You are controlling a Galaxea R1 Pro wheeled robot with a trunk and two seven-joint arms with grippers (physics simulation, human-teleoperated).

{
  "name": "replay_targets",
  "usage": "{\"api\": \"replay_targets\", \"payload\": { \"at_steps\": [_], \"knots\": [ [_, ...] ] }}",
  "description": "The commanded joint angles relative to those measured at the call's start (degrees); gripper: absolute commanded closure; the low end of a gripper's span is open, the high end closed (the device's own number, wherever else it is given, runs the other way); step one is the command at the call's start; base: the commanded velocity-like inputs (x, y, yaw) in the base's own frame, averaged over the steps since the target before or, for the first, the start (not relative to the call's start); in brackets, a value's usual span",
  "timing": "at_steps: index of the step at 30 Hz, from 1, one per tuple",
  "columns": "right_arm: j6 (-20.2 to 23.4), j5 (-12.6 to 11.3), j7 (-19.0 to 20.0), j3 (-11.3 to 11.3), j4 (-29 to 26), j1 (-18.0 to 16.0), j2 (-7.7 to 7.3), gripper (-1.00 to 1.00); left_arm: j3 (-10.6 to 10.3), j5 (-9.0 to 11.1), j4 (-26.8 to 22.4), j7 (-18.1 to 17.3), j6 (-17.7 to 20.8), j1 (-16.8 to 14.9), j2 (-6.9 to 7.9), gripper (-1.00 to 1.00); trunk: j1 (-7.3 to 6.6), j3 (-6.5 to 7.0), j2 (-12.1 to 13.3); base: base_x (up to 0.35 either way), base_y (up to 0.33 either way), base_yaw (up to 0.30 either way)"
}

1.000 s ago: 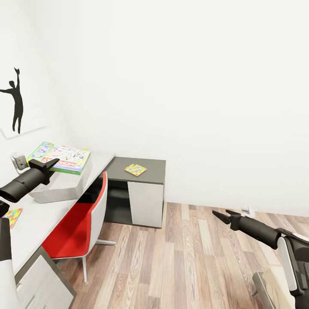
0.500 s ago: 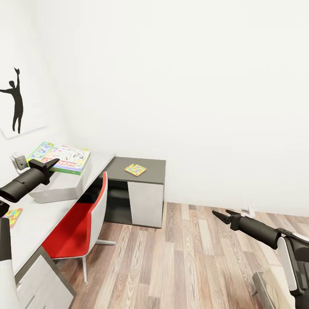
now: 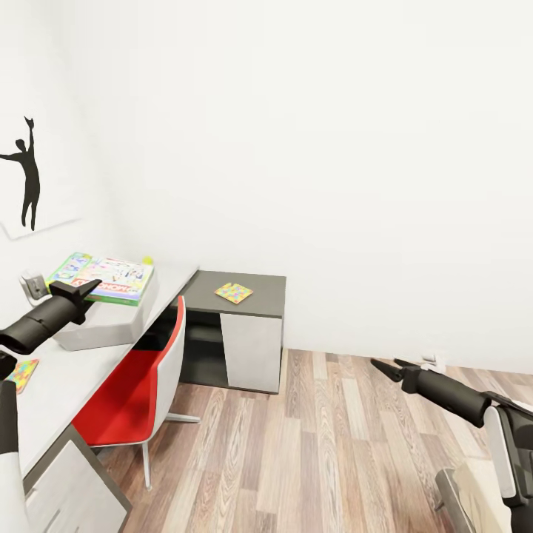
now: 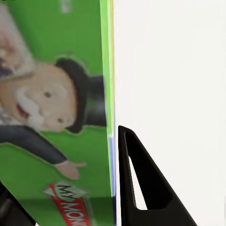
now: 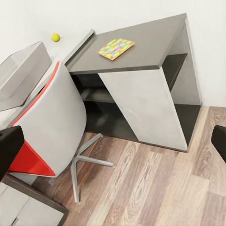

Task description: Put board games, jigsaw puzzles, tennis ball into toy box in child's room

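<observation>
A green-and-white board game [image 3: 111,277] is held in the air above the light-grey toy box [image 3: 100,333] on the table [image 3: 66,377]. My left gripper [image 3: 87,290] is at the game's near edge. In the left wrist view one finger [image 4: 141,188] presses against the side of the game's printed cover [image 4: 56,94], so the gripper looks shut on it. The tennis ball [image 3: 148,260] sits just behind the game. One jigsaw puzzle [image 3: 234,293] lies on the dark desk section, another [image 3: 21,372] by my left arm. My right gripper [image 3: 386,364] hangs open over the floor.
A red-and-white swivel chair [image 3: 133,392] is pushed under the desk beside the toy box. A black athlete silhouette [image 3: 29,178] hangs on the left wall. The right wrist view shows the ball [image 5: 55,36], the puzzle [image 5: 116,48] and the chair [image 5: 52,122]. Wood floor [image 3: 333,459] lies open to the right.
My left gripper and the board game have sunk a little toward the toy box, uncovering the tennis ball behind. My right arm has shifted slightly right.
</observation>
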Motion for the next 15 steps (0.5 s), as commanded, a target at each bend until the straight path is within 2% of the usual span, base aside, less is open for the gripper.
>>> {"api": "replay_targets", "payload": {
  "at_steps": [1,11,15],
  "knots": [
    [0.6,-0.4,-0.1,-0.1,-0.1,-0.1,0.01,-1.00,0.1,0.8,0.3,0.5,0.1,0.0,0.00,1.00,0.04,-0.13,-0.1,0.000,0.000,0.000],
    [0.9,-0.5,-0.2,-0.3,-0.2,-0.2,0.16,-1.00,0.2,1.1,2.8,0.5,-0.4,0.1,-0.02,1.00,0.04,-0.13,-0.1,0.000,0.000,0.001],
    [0.9,-0.5,-0.2,-0.2,-0.2,-0.2,0.21,-1.00,0.2,1.1,2.9,0.3,-0.4,0.2,-0.03,1.00,0.04,-0.13,-0.1,0.000,0.000,0.072]
  ]
}}
